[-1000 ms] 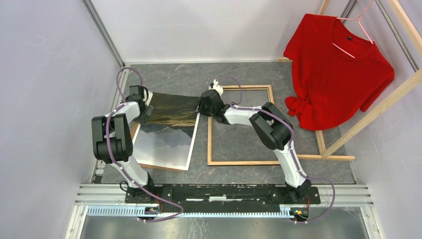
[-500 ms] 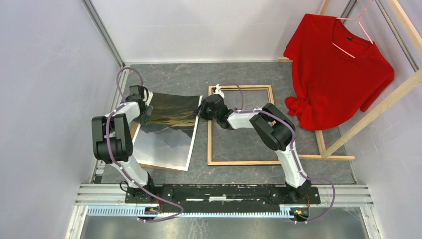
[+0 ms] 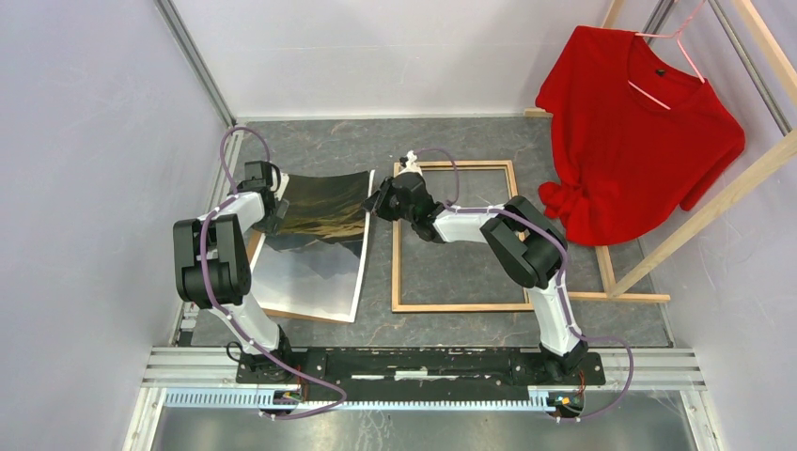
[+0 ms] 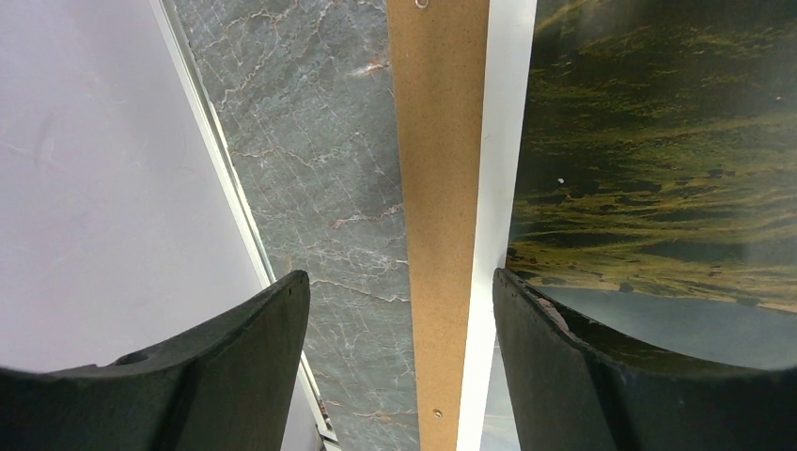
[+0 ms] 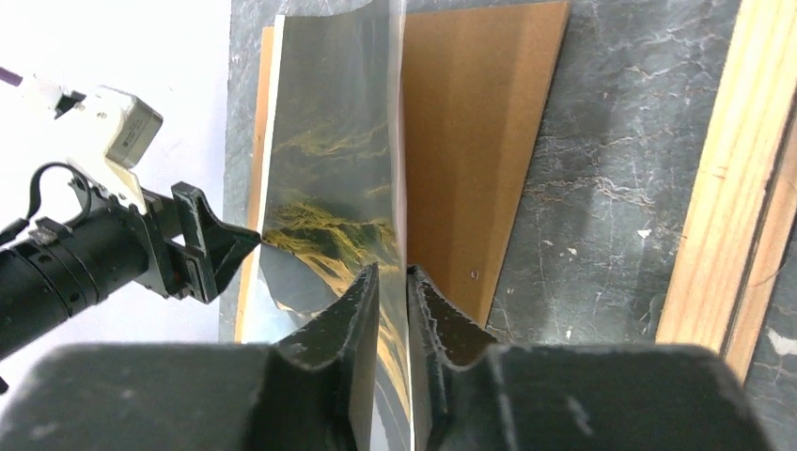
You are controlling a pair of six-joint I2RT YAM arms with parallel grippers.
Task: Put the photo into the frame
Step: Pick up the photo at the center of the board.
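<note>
The photo (image 3: 315, 235) is lying on the brown backing board (image 5: 470, 141) at nine o'clock of the frame (image 3: 461, 307), wholly outside it. Its three-o'clock edge is being held raised off the board, pinched between the nearly closed fingers of the right gripper (image 5: 392, 272), presumably so that the flexible sheet can be carried across to the frame. Near the photo's ten-o'clock corner the left gripper (image 4: 401, 282) is being held with fingers spread wide, astride the white border and the board's edge, gripping nothing; a steadying role is likely. Whether either spread finger is touching the print cannot be told, and the photo's near end is being hidden behind the fingers in the right wrist view.
</note>
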